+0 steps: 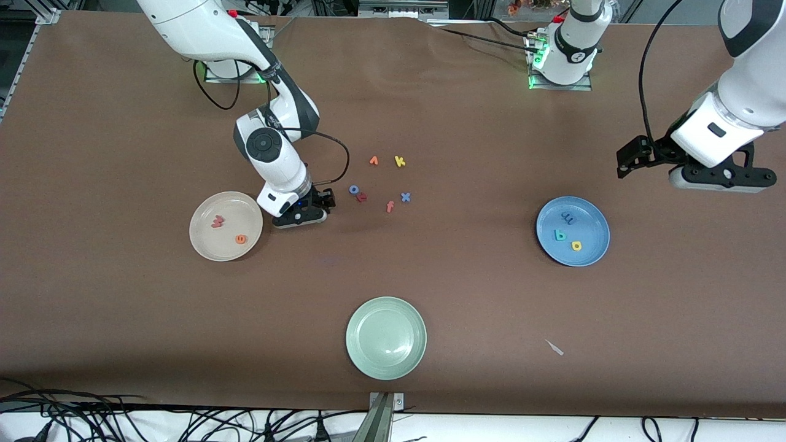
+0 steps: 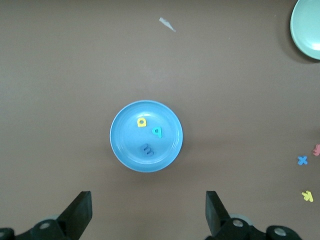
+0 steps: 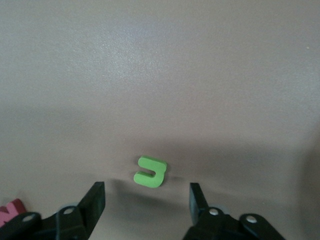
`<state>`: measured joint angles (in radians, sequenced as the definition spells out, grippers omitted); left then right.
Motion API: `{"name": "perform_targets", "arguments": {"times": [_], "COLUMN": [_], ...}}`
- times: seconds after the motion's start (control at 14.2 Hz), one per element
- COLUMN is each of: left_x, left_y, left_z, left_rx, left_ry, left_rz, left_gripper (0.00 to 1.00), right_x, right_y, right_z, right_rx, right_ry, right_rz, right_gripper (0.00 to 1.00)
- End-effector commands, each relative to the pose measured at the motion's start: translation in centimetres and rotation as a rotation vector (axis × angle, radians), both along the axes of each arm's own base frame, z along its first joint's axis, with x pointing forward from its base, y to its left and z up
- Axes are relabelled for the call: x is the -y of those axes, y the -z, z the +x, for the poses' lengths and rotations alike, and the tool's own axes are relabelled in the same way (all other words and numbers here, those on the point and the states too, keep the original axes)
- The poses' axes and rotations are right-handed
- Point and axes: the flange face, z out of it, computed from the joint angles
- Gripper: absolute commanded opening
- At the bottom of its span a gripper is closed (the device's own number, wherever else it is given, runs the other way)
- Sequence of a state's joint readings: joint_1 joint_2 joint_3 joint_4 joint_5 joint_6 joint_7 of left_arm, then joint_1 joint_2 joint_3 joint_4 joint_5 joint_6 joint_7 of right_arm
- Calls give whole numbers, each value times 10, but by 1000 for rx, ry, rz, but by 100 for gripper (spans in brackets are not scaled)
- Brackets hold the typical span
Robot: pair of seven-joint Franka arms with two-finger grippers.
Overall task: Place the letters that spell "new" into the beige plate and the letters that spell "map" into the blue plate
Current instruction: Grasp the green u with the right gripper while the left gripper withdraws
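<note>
Green n lies flat between right gripper's parted fingers.

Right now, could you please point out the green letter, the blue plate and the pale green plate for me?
green letter (image 3: 150, 171): right wrist view, middle of its curve.
blue plate (image 1: 591, 218): front view, bare inner rim.
pale green plate (image 1: 385, 337): front view, bare centre.

The right arm reaches down, its tool low over the tabletop with fingers parted. The left arm waits raised, its tool spread wide, pointing down.
</note>
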<state>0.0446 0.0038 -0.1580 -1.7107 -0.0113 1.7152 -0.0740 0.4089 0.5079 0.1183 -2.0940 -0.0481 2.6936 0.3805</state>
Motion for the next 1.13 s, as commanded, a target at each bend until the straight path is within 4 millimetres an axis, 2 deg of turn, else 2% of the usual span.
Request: {"name": "perform_targets", "arguments": {"times": [0.0,0.07,0.21,0.49,0.56,0.7,0.85,1.06], "left_x": [-3,2,-8,1,-2,-2,-2,0], "left_y": [-5,-1,-1,-8,-8,-7,-8,-6], "left_z": [-15,-22,-22,-12,-12,-12,-12,-14], "left_rx": [-12,-65,-81,-60,-61,-66,-64,-81], "left_ry": [-2,15,-1,8,3,3,3,5], "left_rz": [-20,-13,-17,-5,-5,-5,-5,-5], "left_gripper": [100,100,100,100,100,100,100,100], "right_x": [-6,-6,-4,-4,-1,12,23,76], "right_y": [12,15,15,13,12,0,-30,-67], "right_z": [2,1,4,5,8,21,34,48], "right_rx": [19,20,27,33,36,44,23,-18], "right_ry": [0,0,0,-11,-11,-25,-70,-183], "right_rz": [13,14,14,11,5,-29,-73,-149], "right_gripper": [71,69,61,23,19,19,19,19]}}
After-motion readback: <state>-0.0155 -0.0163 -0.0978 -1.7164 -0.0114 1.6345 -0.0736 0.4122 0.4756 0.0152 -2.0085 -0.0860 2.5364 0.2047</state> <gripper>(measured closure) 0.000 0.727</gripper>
